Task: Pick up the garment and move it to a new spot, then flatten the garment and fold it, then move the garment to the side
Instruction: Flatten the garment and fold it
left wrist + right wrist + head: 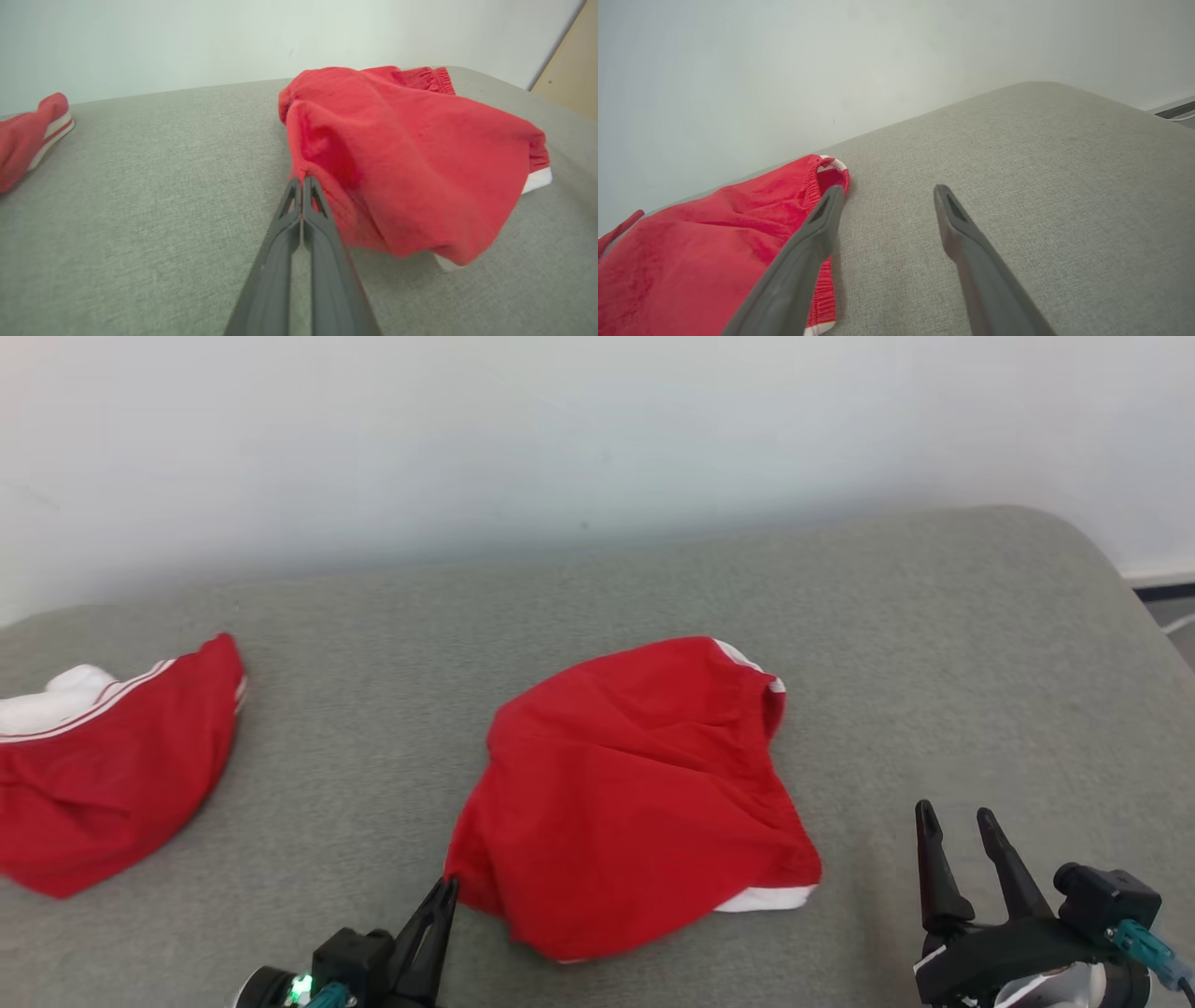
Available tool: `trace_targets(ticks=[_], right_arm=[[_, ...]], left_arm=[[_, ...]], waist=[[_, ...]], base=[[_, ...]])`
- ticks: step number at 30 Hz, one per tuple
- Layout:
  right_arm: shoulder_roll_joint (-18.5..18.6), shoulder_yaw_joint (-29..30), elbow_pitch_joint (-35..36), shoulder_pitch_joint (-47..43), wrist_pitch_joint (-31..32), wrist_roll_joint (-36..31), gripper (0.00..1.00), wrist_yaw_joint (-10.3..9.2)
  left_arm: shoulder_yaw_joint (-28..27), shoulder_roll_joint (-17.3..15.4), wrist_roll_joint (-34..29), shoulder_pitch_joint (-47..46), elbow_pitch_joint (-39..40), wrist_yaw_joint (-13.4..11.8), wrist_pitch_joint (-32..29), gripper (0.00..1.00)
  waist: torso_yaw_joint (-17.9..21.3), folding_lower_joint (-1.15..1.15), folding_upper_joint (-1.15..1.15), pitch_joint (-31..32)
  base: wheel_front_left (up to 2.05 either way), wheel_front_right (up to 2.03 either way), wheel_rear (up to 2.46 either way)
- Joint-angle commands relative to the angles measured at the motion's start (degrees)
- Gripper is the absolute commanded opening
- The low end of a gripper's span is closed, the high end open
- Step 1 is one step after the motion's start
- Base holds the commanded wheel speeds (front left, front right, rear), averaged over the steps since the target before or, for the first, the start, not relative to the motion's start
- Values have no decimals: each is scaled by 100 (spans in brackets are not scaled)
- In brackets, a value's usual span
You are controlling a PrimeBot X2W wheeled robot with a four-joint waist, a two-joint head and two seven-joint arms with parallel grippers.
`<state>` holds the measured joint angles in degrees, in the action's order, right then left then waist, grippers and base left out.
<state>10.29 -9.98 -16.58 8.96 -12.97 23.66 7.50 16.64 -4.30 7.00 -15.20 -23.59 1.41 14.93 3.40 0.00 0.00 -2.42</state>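
Red garment [635, 793] on grey cushion [373, 709], edge between closed left fingers [428, 929].

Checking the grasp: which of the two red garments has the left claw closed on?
The centre red garment, at its near-left edge; the far-left garment lies apart.

A grey upholstered surface [597, 588] with a rounded far right corner carried two things. Crumpled red shorts [635, 793] with white trim lay near its middle. A second red garment [103, 775], white-striped, lay well apart at the left edge.
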Motion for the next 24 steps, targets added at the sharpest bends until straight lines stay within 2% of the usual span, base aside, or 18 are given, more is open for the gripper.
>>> trace_targets(ticks=[1, 11, 24], right_arm=[[9, 0, 5, -69, 15, 14, 100, -2], [-54, 22, -46, -124, 14, 8, 100, -2], [-3, -39, -76, -36, 38, 47, 100, -2]], left_arm=[[-48, -83, 14, 145, 66, -29, 15, 0], [-112, -322, 112, 522, 411, -98, -94, 0], [-41, -274, 193, 308, 209, -92, -45, 0]], waist=[[-309, 0, 0, 169], [-741, 0, 0, 191], [-627, 0, 0, 140]], base=[[0, 0, 0], [0, 0, 0], [0, 0, 0]])
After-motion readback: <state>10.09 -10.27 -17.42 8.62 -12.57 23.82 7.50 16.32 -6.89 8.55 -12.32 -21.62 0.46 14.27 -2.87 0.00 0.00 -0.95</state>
